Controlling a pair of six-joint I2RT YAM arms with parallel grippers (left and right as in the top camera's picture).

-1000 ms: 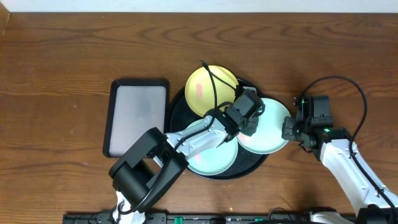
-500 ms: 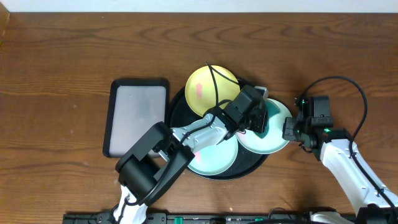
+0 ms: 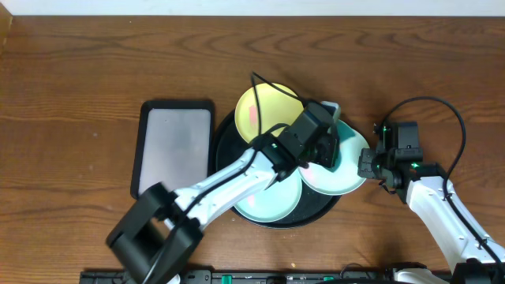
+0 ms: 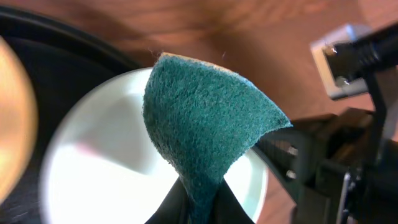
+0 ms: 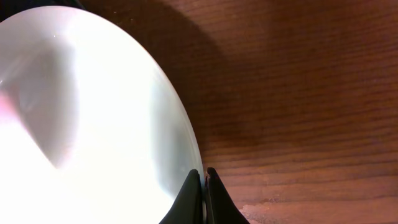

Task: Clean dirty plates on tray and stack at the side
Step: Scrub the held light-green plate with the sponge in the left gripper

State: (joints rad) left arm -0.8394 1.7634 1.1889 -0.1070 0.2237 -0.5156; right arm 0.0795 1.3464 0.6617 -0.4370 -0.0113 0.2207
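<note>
My left gripper (image 4: 200, 205) is shut on a dark green scouring pad (image 4: 205, 124) and holds it over the right-hand mint plate (image 3: 343, 175). That plate lies on the right edge of the round black tray (image 3: 225, 138) and shows a pinkish smear (image 4: 84, 148). My right gripper (image 5: 204, 186) is shut on this plate's right rim (image 5: 180, 124). A pale yellow plate (image 3: 262, 112) with a pink smear sits at the tray's far side. A second mint plate (image 3: 268, 203) lies at the tray's near side, partly under my left arm.
A rectangular black tray with a grey inside (image 3: 175, 148) lies left of the round tray. Bare wooden table (image 3: 95, 71) surrounds both trays. My right arm's cable (image 3: 442, 106) loops above the table at the right.
My left gripper has carried the pad up and to the right, over the right mint plate, and the left arm has stretched out. The right gripper has stayed on the rim.
</note>
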